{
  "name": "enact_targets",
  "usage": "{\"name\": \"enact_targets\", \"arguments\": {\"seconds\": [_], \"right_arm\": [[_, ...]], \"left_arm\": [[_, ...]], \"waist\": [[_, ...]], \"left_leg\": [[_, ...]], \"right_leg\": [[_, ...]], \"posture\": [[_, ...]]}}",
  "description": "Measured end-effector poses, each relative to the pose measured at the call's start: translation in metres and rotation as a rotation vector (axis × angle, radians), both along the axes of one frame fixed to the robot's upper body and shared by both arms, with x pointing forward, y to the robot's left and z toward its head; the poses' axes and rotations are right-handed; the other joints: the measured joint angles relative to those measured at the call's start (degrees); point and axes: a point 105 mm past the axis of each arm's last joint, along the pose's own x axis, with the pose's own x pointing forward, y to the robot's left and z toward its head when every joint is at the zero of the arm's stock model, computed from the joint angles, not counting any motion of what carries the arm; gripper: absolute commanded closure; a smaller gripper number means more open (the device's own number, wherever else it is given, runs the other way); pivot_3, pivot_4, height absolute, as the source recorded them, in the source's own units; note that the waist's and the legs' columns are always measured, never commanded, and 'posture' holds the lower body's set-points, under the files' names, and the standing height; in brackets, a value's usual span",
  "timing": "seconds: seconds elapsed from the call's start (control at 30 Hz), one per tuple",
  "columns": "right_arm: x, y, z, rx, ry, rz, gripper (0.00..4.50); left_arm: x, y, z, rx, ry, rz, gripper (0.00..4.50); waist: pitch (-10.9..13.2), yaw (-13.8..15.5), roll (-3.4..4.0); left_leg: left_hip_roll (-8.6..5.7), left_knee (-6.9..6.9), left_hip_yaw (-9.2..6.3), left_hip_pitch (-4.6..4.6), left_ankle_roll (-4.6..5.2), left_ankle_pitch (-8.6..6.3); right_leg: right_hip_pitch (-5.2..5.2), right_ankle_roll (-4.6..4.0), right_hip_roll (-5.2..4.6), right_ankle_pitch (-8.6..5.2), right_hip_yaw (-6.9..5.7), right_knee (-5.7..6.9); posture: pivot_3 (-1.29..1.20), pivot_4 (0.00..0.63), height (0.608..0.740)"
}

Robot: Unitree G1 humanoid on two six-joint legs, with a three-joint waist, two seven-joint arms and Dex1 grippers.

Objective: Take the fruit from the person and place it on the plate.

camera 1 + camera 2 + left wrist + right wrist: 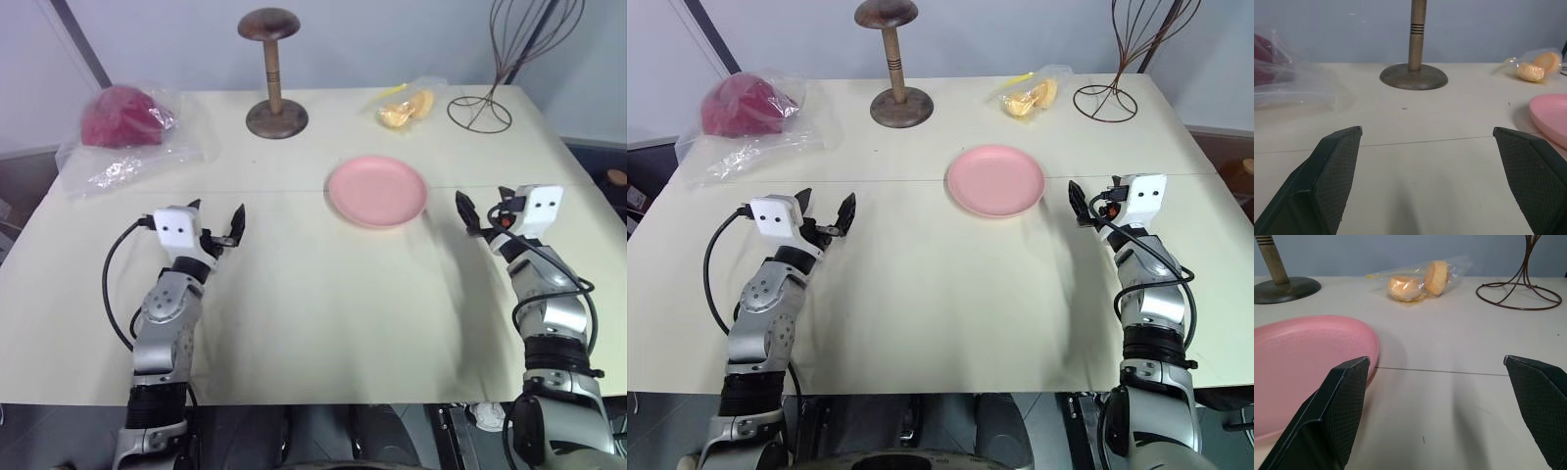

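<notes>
While no fruit or person's hand is to be seen, these lines place what bears on the handover.

Fruit: not on the counter (294,323); my guess is it has yet to be offered, so its direction from either pincer cannot be told.

Plate: the pink plate (377,190) lies bare, right of the counter's middle.

Right pincer: the right pincer (1095,203) hovers just beside the plate's right edge, fingers spread wide with nothing between them; in its wrist view the plate's rim (1312,362) sits close by one finger.

Left pincer: the left pincer (217,224) is likewise spread and empty, well apart from the plate, which lies to its right and slightly farther back.

Nearer arm: the right, by a clear margin, so it looks the likelier one to set the fruit down.

Not the fruit: wrapped yellow pieces (407,108) and a dark red lump in a bag (122,117) at the far side.

Other things: a wooden stand (274,108) and a wire stand (482,110) rise behind the plate.
</notes>
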Motion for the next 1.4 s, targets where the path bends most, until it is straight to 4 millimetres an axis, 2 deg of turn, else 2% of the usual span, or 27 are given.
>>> {"name": "enact_targets", "arguments": {"seconds": [1.4], "right_arm": [[0.0018,0.0002,0.0012,0.0,-0.007,-0.004,0.02]], "left_arm": [[-0.0007,0.0046,0.0037,0.001,-0.021,0.017,0.0]], "waist": [[0.0,0.0,0.0]], "left_leg": [[0.0,0.0,0.0,0.0,0.0,0.0]], "right_leg": [[0.0,0.0,0.0,0.0,0.0,0.0]], "posture": [[0.0,0.15,0.74]]}}
